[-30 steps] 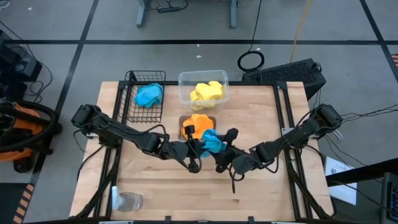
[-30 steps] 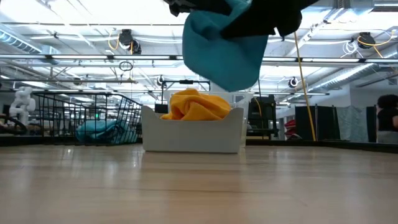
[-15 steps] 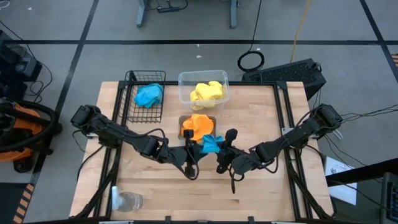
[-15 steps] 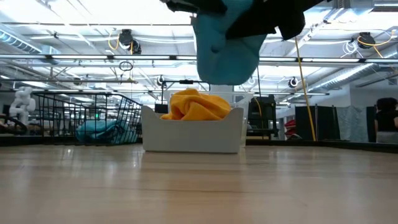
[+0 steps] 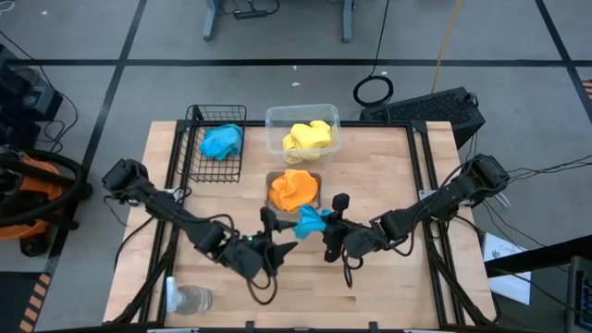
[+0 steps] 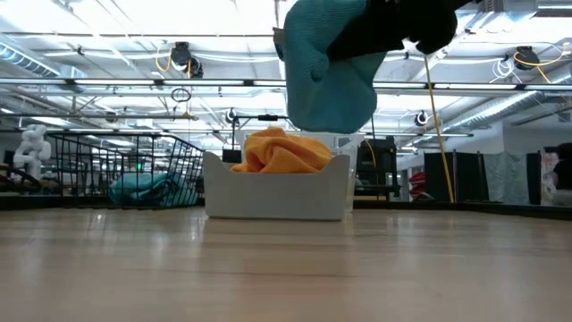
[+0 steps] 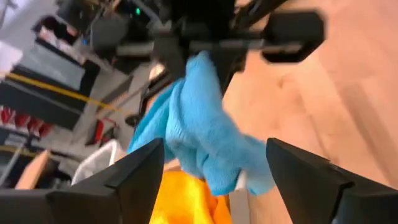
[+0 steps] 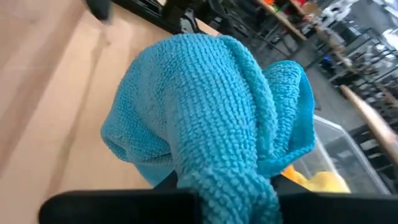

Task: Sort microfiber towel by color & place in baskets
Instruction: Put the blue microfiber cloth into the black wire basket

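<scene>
Wooden table: wire basket, clear tub, grey tray, clear bottle.

A clear bottle lies at lower left; a black box lies upper right.

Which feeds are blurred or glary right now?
Left wrist view: motion-smeared, though the blue towel reads. Right wrist view: towel weave sharp, background soft. Low view: bright ceiling lights, sheen on the table. High view: even, sharp.
</scene>
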Tool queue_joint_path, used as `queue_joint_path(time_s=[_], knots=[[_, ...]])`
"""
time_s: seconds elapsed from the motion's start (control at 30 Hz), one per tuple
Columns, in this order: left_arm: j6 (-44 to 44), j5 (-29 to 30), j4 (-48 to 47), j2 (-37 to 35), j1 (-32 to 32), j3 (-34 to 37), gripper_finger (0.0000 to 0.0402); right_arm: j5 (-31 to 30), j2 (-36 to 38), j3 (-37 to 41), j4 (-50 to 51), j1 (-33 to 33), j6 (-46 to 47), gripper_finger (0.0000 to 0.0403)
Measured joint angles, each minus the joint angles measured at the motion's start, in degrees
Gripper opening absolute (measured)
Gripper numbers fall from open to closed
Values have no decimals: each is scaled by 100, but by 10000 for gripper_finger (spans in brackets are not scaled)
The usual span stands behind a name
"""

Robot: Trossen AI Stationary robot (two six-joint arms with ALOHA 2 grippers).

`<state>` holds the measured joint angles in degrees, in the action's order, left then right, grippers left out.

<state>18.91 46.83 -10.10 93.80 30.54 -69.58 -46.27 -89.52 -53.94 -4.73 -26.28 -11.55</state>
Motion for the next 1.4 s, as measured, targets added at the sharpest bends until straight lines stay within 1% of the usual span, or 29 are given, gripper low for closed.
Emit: queue_joint_path(time_s=[0.07, 0.13, 0.2, 0.27, 0.37, 0.43, 0.53, 0.63, 0.73, 0.83, 0.97, 1.1, 1.17, 1.23, 1.33, 1.4], knots=[[185, 19, 238, 0, 112, 0, 288, 233, 1, -33, 6, 44, 65, 30], [341, 18, 543, 0, 175, 0, 288, 614, 1, -108, 91, 93, 182, 29], [438, 13, 958, -2, 191, 0, 288, 1005, 1, -213, 239, 169, 378, 30], [436, -99, 1328, -2, 160, -2, 288, 1216, 1, -333, 512, 232, 602, 33], [429, -489, 1349, -3, 77, -3, 288, 1234, 3, -501, 962, 299, 837, 34], [342, -623, 1250, 0, -10, -2, 288, 1227, 3, -591, 1188, 310, 929, 34], [140, -622, 1067, 42, -219, -2, 288, 1272, 3, -758, 1430, 308, 942, 35], [88, -581, 886, 69, -351, 4, 288, 1517, 5, -917, 1554, 309, 946, 35], [-2, -707, 929, 145, -411, -7, 288, 1547, 5, -1079, 1648, 324, 943, 35], [-140, -714, 870, 214, -473, 3, 288, 1602, 7, -1227, 1833, 337, 912, 36], [-212, -529, 666, 257, -502, -2, 288, 1620, 7, -1411, 2100, 345, 878, 36], [-350, -518, 542, 251, -525, -2, 282, 1625, 7, -1487, 2233, 345, 858, 36], [-351, -498, 517, 251, -539, -2, 267, 1623, 7, -1503, 2287, 345, 902, 36], [-326, -455, 496, 251, -543, -2, 242, 1623, 7, -1505, 2293, 345, 922, 37], [-188, -423, 482, 251, -552, -2, 182, 1624, 7, -1505, 2326, 345, 1078, 53], [-163, -421, 473, 251, -559, -2, 129, 1647, 7, -1511, 2414, 345, 1181, 78]])
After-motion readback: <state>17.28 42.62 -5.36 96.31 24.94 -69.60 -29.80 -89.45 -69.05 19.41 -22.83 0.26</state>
